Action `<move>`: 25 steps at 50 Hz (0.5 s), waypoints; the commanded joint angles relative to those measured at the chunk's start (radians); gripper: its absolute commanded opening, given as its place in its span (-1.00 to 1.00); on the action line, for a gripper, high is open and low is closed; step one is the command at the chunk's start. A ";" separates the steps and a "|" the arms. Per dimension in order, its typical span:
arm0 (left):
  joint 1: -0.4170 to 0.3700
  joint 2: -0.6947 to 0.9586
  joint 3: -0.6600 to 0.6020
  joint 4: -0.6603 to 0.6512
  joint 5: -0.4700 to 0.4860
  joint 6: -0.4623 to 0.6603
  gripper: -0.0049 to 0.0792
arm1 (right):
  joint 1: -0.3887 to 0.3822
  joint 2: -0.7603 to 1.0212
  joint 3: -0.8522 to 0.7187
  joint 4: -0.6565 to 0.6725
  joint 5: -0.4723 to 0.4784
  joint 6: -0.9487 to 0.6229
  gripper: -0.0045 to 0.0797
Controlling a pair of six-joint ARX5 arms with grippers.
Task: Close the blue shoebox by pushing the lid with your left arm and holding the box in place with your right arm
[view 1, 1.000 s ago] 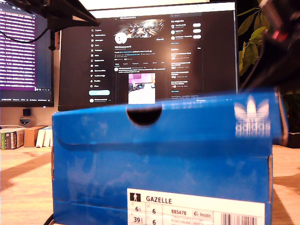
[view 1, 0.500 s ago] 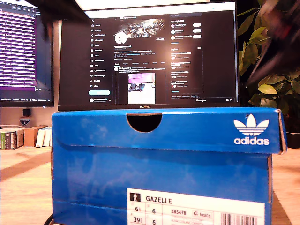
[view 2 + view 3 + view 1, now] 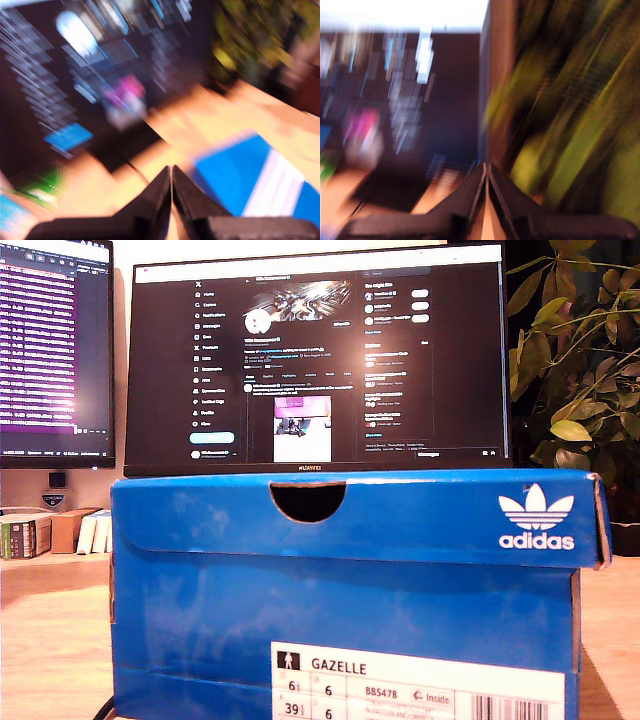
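The blue shoebox fills the front of the exterior view, with its lid lying flat and down over the box. Neither arm shows in the exterior view. The first wrist view is motion-blurred: my first gripper is shut with nothing between its fingers, and the blue box top with white stripes lies below it, apart from it. In the equally blurred second wrist view my second gripper is shut and empty, held in the air in front of the plant and the monitor.
Behind the box stand a large dark monitor and a second monitor at the exterior view's left. A leafy plant stands at the exterior view's right. Small books and boxes sit on the wooden table.
The dark arms seen at both upper corners of the exterior view have left that view. The lid, blurred in motion a second ago, now rests still on the box.
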 commanded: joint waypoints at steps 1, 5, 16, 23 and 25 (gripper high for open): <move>-0.003 -0.053 0.007 0.028 0.000 -0.006 -0.93 | 0.010 0.005 0.021 0.016 -0.001 -0.001 -0.92; -0.003 -0.082 0.007 0.071 0.006 -0.007 -0.93 | 0.017 0.016 0.050 0.052 -0.002 0.022 -0.92; -0.005 -0.131 0.056 0.121 -0.002 -0.107 -0.93 | 0.035 0.008 0.108 0.008 -0.006 0.058 -0.92; -0.053 -0.181 0.065 0.141 -0.084 -0.186 -0.93 | 0.035 -0.035 0.126 -0.047 -0.005 0.055 -0.92; -0.069 -0.197 0.065 0.139 -0.124 -0.191 -0.93 | 0.035 -0.052 0.126 -0.050 -0.004 0.055 -0.92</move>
